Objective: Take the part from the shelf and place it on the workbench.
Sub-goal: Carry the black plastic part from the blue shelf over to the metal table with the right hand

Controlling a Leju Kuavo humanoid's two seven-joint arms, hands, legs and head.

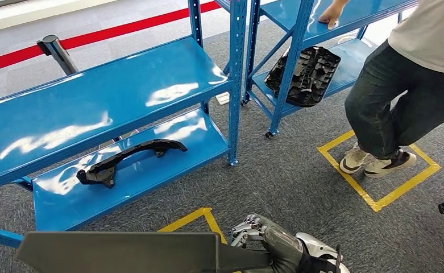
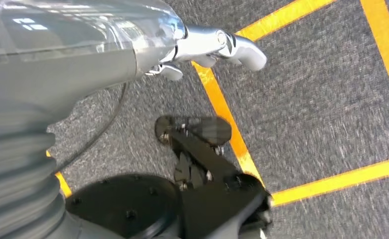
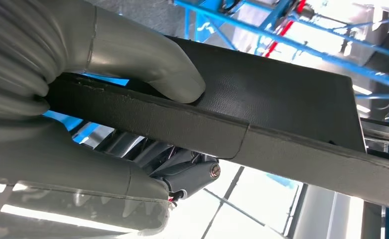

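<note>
A workshop or factory floor: blue steel shelving, grey carpet with yellow tape squares, red barrier line.

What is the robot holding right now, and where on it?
The right hand grips the long flat dark grey plastic part at one end, thumb on top. The left hand holds nothing.

blue shelf, black part, yellow floor tape.

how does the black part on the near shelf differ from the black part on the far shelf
The curved black part is long, thin and arched; the ribbed black panel is broad and blocky. The curved part lies flat on the lower deck of the near blue shelf; the panel stands tilted, propped on the far blue shelf. Both are dark moulded pieces on lower decks, untouched by either hand.
</note>
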